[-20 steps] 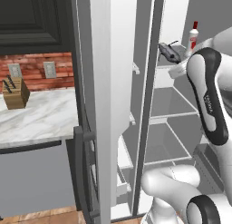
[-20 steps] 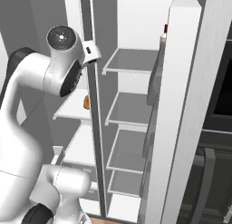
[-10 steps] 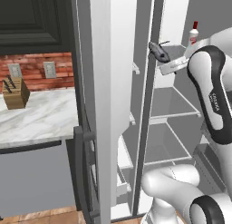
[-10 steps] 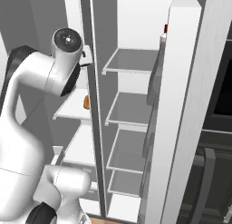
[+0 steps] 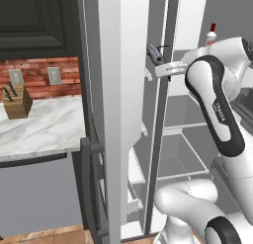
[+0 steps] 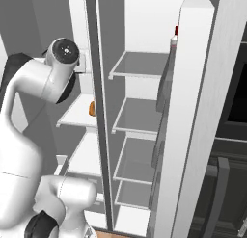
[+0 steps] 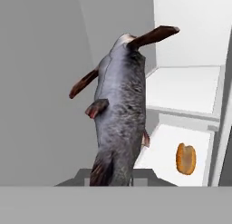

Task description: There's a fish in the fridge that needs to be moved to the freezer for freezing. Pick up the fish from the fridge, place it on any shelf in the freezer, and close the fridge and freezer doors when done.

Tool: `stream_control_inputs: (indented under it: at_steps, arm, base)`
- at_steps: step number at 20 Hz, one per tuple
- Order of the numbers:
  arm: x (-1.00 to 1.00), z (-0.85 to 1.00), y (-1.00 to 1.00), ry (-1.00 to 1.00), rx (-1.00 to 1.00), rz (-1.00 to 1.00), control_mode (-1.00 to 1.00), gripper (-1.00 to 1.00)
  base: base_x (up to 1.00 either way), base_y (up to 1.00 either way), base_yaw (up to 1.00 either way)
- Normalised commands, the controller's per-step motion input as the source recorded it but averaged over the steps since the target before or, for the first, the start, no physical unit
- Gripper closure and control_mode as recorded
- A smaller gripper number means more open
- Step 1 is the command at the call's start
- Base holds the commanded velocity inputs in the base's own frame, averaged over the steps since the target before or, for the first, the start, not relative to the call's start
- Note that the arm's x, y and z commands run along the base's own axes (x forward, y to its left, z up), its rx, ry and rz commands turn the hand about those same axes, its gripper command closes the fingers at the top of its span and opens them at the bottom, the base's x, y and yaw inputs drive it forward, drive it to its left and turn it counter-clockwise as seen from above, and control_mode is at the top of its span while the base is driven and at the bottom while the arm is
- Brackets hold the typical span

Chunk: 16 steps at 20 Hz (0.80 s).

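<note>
Nearest the camera on the hand, the two-finger gripper (image 5: 157,60) is pinching the slim dark grey fish with reddish-brown fins (image 7: 120,114). The fish rises straight out from between the fingers, tail end gripped low and its body running away from them, so the hold sits at one end, not at the middle. In the left base view the fish (image 5: 153,52) shows as a small dark shape just above the fingers, level with the upper part of the unit's central divider.

Just beyond the fingers and below the fish lie two flat white shelves (image 7: 186,89), one higher and farther, one lower and nearer. The lower one carries a small orange oval food item (image 7: 186,158), off to the side of the fingers; it also shows in the right base view (image 6: 91,108).

Judging by this, the step in hand is carrying the fish into the freezer (image 6: 79,112). To do it well, lower the hand until the fish's underside meets a bare stretch of shelf, well apart from the orange item, before letting go; an end-held fish may swing or roll if dropped from above.

Farther off, the light grey plain fridge door (image 6: 193,116) and the freezer door (image 5: 121,90) both stand open.
</note>
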Motion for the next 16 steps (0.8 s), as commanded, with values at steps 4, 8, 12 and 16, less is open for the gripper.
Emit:
stream_control_inputs:
  at_steps: [4, 8, 12, 16]
  arm:
    - [0.44, -0.02, 0.05, 0.04, 0.27, 0.04, -1.00, 1.00]
    - [0.50, -0.02, 0.26, 0.03, 0.16, 0.00, -1.00, 1.00]
    - [0.40, -0.01, 0.49, 0.07, 0.00, -0.02, -1.00, 1.00]
    - [0.37, 0.00, 0.31, 0.11, -0.06, -0.09, -1.00, 1.00]
  base:
    - [0.00, 0.00, 0.00]
    - [0.00, 0.00, 0.00]
    - [0.00, 0.00, 0.00]
    - [0.00, 0.00, 0.00]
